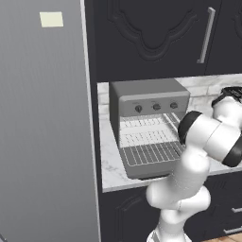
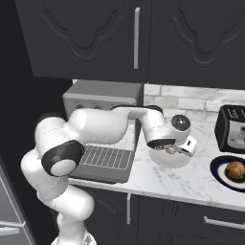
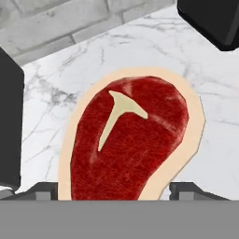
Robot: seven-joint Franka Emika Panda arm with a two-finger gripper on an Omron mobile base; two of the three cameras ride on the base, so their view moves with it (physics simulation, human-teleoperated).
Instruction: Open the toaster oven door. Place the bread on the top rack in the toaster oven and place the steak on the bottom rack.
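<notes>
Red steak (image 3: 133, 144) between fingertips (image 3: 184, 189)

Red steak (image 3: 130, 144) with pale tan rim, gray toaster oven (image 1: 146, 97), white-veined marble counter (image 2: 191, 177)

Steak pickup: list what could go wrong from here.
1. The flat red steak with a pale tan rim is between the fingertips; the gripper straddling it could slip off its thin edges.
2. The round brown bread remains on its plate, so the rack order could be confused.
</notes>
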